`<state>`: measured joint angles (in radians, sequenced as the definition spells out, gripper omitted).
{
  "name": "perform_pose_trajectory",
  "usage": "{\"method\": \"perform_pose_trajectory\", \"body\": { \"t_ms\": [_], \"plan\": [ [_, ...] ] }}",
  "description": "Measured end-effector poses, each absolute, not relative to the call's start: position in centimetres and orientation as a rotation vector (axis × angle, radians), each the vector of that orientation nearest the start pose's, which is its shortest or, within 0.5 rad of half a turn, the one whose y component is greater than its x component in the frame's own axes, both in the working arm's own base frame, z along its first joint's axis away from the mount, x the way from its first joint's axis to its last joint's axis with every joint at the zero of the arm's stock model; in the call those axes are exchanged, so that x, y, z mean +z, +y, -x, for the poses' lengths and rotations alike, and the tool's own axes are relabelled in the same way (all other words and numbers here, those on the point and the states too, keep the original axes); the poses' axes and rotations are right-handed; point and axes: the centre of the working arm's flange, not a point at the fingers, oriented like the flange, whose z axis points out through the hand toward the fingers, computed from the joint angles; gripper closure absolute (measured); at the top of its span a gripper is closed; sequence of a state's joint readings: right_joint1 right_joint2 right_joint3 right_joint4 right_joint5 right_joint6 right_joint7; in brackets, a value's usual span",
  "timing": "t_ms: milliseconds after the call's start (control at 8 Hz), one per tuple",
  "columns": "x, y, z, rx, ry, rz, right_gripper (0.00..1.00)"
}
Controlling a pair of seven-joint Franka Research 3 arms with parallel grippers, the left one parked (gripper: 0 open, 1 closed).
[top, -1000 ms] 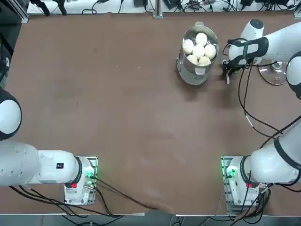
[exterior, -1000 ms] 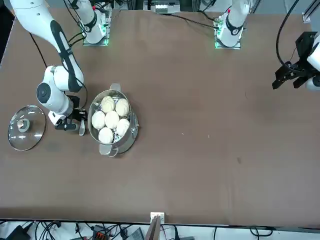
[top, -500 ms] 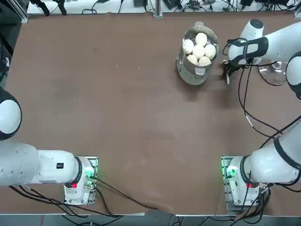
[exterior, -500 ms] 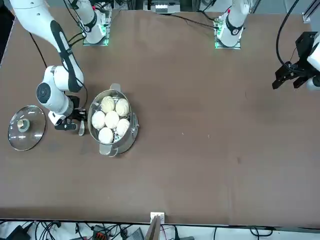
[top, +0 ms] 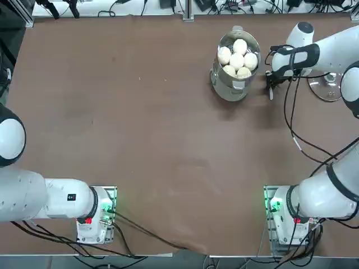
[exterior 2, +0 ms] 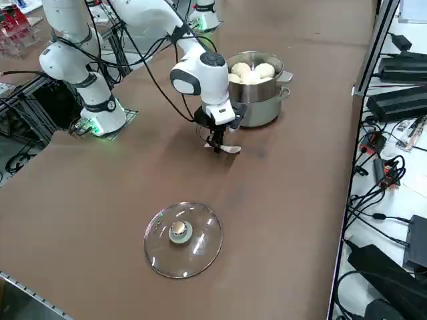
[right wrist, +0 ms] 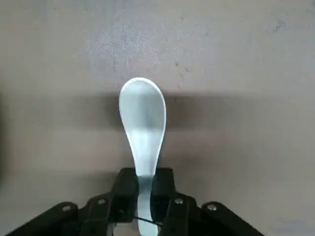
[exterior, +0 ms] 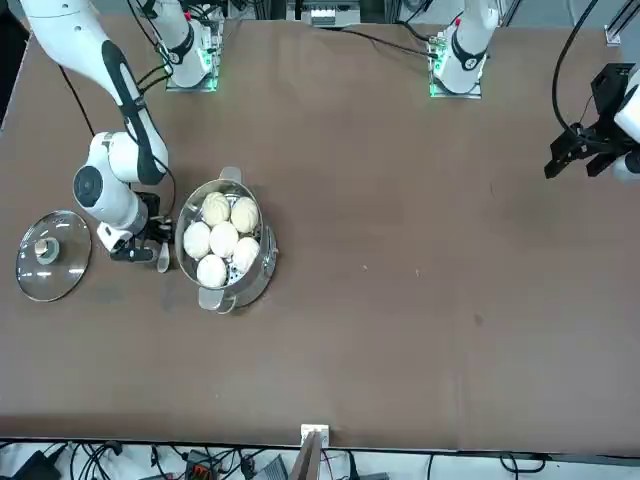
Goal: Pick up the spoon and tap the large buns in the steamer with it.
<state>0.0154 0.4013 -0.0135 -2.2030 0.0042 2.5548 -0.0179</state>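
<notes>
Top view: right gripper (top: 271,89) low at the table, just right of the steamer (top: 235,84) holding six large buns (top: 238,59). Right side view – spoon (exterior 2: 230,149) bowl juts from the fingers, on the table. Right wrist view – fingers (right wrist: 165,187) clamped on the spoon handle.

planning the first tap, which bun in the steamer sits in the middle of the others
The bun at the steamer's centre; the other five ring it against the wall.
</notes>
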Motion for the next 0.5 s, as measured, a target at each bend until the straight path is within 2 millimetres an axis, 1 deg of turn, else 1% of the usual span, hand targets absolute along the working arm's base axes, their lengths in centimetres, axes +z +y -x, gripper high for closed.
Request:
{"method": "perform_pose_trajectory", "body": {
  "t_ms": [500],
  "plan": [
    [19.45, 0.05, -55.08, 0.074, -0.026, 3.143, 0.83]
  ]
}}
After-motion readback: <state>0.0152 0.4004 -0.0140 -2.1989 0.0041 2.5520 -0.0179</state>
